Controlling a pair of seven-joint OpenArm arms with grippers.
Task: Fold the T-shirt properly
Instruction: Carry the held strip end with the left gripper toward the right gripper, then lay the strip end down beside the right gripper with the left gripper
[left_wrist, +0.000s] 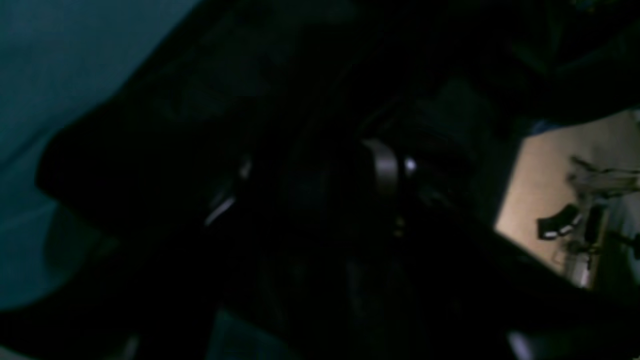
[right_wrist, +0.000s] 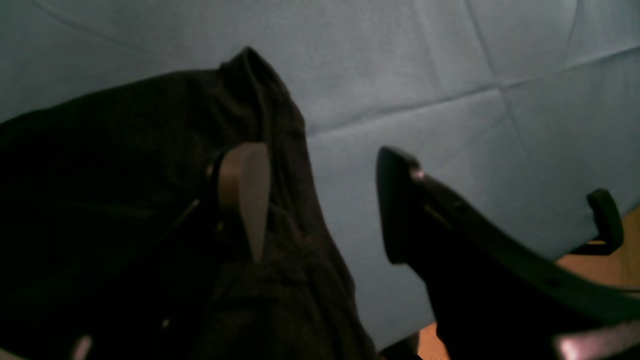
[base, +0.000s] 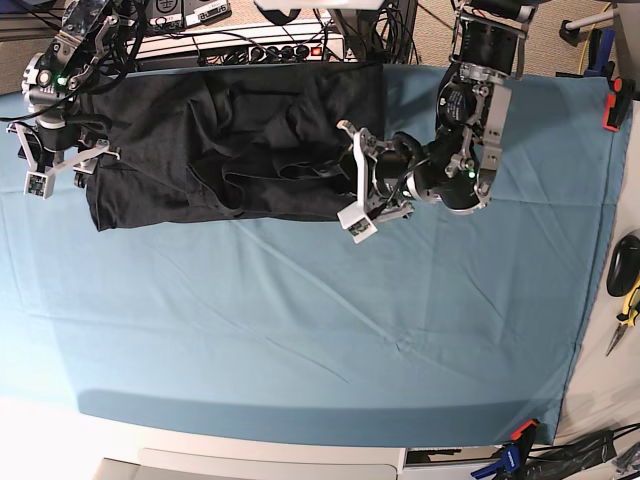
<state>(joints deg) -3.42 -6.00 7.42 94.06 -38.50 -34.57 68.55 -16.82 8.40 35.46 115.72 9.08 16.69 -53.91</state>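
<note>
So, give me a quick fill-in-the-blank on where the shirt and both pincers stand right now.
1. The T-shirt is ____ in colour.
2. It lies on a ____ table cover.
3. The jaws of the right pincer stand ____, nothing between them.
4. In the base view the left pincer sits at the shirt's ____ edge.

Missing words: black; teal; open; right

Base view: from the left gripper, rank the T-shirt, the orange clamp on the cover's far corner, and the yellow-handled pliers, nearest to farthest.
Measured from the left gripper:
1. T-shirt: under the jaws, at its edge.
2. Orange clamp: upper right edge of the teal cover.
3. Yellow-handled pliers: off the cover, at the picture's right edge, slightly farther.
</note>
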